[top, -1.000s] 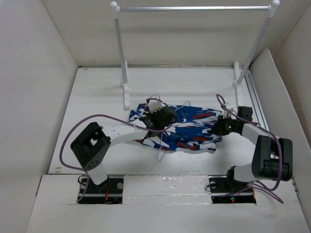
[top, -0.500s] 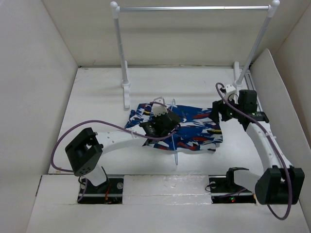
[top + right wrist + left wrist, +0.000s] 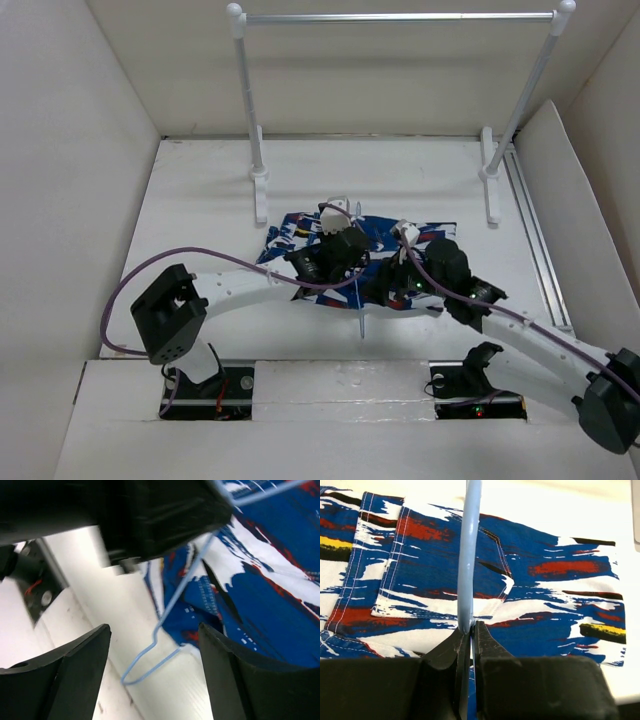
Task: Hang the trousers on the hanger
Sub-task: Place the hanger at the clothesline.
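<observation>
The trousers (image 3: pixel 425 238) lie spread flat at mid-table, in front of the rail rack (image 3: pixel 400 17). The hanger (image 3: pixel 361 318) is held up above them, its wire reaching past their near edge.

Left wrist view: the left gripper (image 3: pixel 469 630) is clamped tight on the hanger (image 3: pixel 469 555). The pale wire runs straight up from the jaws over a stitched pocket on the trousers (image 3: pixel 545 580). The top view hides this grip behind the gripper's (image 3: pixel 335 255) body.

Right wrist view: the fingers of the right gripper (image 3: pixel 152 650) stand wide apart and hold nothing. A bent portion of the hanger (image 3: pixel 170 615) hangs between them over bare white surface, just beside the edge of the trousers (image 3: pixel 270 595). From above, the right gripper (image 3: pixel 395 290) is held up over the cloth's near edge, close beside the left one.

The table (image 3: pixel 200 200) is white. White walls (image 3: pixel 60 150) enclose it on three sides. A metal track (image 3: pixel 530 230) runs along its right side.
</observation>
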You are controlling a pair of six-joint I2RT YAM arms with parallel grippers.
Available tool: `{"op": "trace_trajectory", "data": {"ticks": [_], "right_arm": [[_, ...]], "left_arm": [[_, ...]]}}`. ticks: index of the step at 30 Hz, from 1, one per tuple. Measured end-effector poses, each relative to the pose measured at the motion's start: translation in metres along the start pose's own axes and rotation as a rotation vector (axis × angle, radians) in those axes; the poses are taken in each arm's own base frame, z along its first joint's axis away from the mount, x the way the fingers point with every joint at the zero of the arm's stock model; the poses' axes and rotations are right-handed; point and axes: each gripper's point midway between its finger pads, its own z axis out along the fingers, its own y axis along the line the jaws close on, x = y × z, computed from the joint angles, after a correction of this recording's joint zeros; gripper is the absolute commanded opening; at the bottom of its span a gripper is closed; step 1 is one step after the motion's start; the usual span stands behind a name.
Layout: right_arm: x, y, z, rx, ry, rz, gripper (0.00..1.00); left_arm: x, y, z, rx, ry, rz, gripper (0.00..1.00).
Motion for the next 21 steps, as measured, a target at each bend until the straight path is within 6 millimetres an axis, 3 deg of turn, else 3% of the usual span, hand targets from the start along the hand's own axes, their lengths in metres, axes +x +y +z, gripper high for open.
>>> {"op": "trace_trajectory", "data": {"ticks": [7, 10, 14, 15, 20, 21], "right_arm": [[0.019, -0.012, 0.042, 0.022, 0.035, 0.083, 0.76], [0.017, -0.014, 0.052, 0.030, 0.037, 0.088, 0.72], [0.002, -0.006, 0.059, 0.017, 0.002, 0.083, 0.62], [-0.004, -0.002, 0.060, 0.008, -0.015, 0.081, 0.52], [-0.029, 0.017, 0.059, -0.035, -0.092, 0.093, 0.46], [-0.036, 0.019, 0.059, -0.043, -0.110, 0.094, 0.38]], "left_arm": [[-0.005, -0.004, -0.007, 0.028, 0.008, -0.001, 0.00], [-0.007, -0.003, -0.011, 0.030, 0.015, -0.001, 0.00], [-0.019, 0.000, -0.021, 0.031, 0.008, -0.011, 0.00], [-0.025, -0.001, -0.026, 0.032, 0.003, -0.012, 0.00], [-0.063, -0.014, -0.047, 0.055, -0.039, -0.016, 0.00], [-0.069, -0.018, -0.051, 0.062, -0.045, -0.018, 0.00]]}}
